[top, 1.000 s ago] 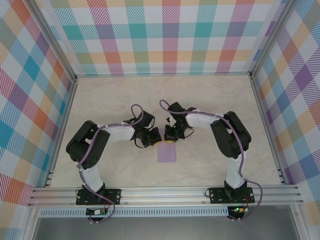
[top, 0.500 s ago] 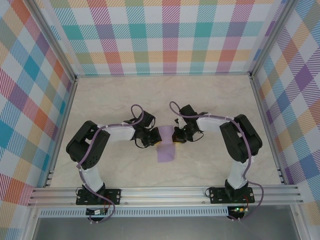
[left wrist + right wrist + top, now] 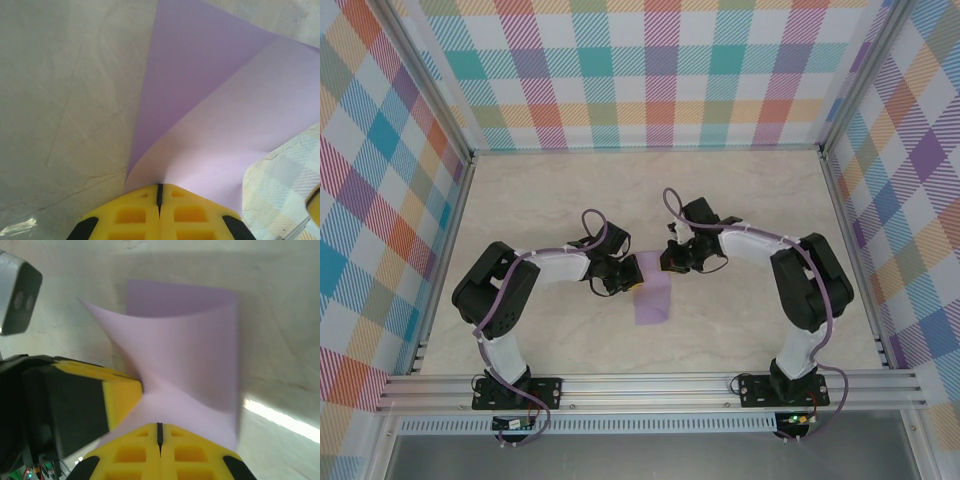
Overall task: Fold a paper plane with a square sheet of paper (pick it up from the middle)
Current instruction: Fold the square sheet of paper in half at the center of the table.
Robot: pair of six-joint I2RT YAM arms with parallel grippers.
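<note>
Left hand [image 3: 160, 194] and right hand [image 3: 160, 432], close beside each other, are each clamped tight, pinching the square sheet of paper [image 3: 215, 115]. It is bowing out ahead of them above the counter [image 3: 60, 100]. Pulling unevenly risks tearing it or creasing it askew.

Lavender paper [image 3: 653, 300], pastel plaid walls [image 3: 660, 70].

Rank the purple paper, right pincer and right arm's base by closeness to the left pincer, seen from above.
1. The purple paper, pinched in the left pincer.
2. The right pincer, to its right.
3. The right arm's base, at the near edge.
</note>
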